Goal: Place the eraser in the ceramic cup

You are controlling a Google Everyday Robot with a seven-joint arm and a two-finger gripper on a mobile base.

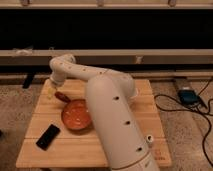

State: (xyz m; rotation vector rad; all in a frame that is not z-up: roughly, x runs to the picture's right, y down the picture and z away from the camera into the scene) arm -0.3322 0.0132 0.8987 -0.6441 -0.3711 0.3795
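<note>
The eraser sits well apart from my gripper, on its camera side.
My jaws stand wide and empty; the eraser's long axis runs diagonally.

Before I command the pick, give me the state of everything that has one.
end effector: open, nothing visibly held, over the table's rear left.
eraser: lying flat, front left, untouched.
orange pan: upright, looks empty.
ceramic cup: standing upright, front right; contents not visible.
</note>
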